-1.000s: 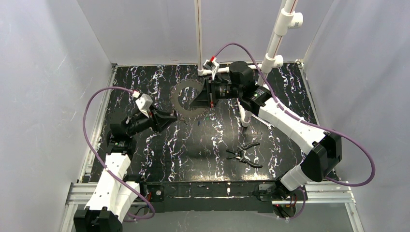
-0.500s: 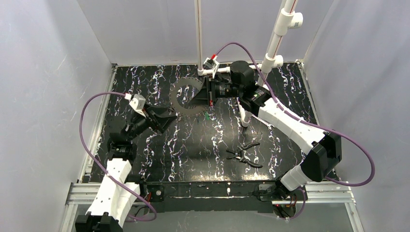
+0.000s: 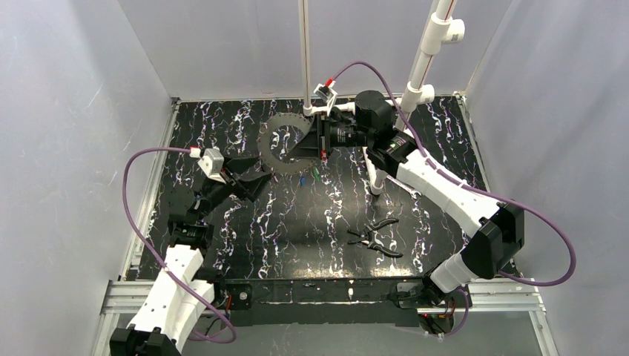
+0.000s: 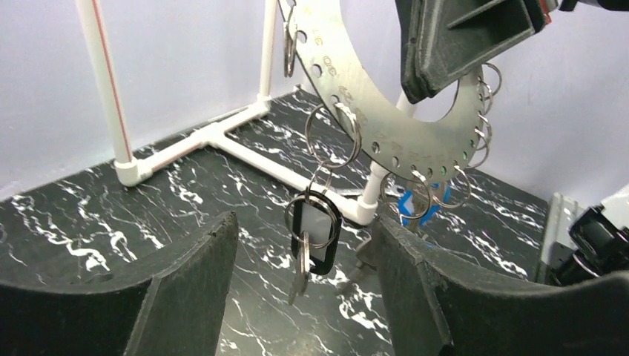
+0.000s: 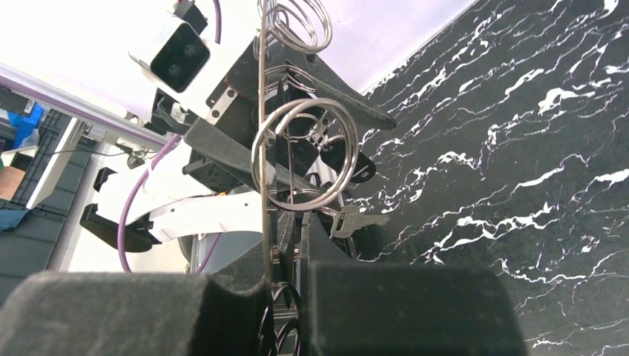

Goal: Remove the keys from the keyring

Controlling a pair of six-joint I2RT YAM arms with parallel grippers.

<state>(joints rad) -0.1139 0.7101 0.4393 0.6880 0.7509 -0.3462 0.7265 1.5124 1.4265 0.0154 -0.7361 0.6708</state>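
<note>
My right gripper point(image 3: 317, 143) is shut on a ring-shaped metal plate point(image 3: 276, 150) with holes along its rim, holding it above the table. Several silvery keyrings hang from the plate point(image 4: 386, 111); one keyring point(image 4: 334, 138) carries a black tag point(image 4: 315, 234) and a plain key. A blue-headed key point(image 4: 409, 205) hangs further right. In the top view the blue key point(image 3: 303, 180) and a green key point(image 3: 315, 175) dangle below the plate. My left gripper point(image 4: 304, 222) is open and empty, facing the hanging tag. In the right wrist view the plate point(image 5: 262, 111) is edge-on between my shut right gripper point(image 5: 271, 285).
Black-handled pliers point(image 3: 374, 236) lie on the marbled black table near the front right. A white PVC pipe frame point(image 3: 426, 52) stands at the back, and it also shows in the left wrist view point(image 4: 215, 133). Grey walls enclose the table.
My right gripper has shifted the plate slightly left and up, and the blue key now shows beside the green one. My left arm has pulled back a little toward the left.
</note>
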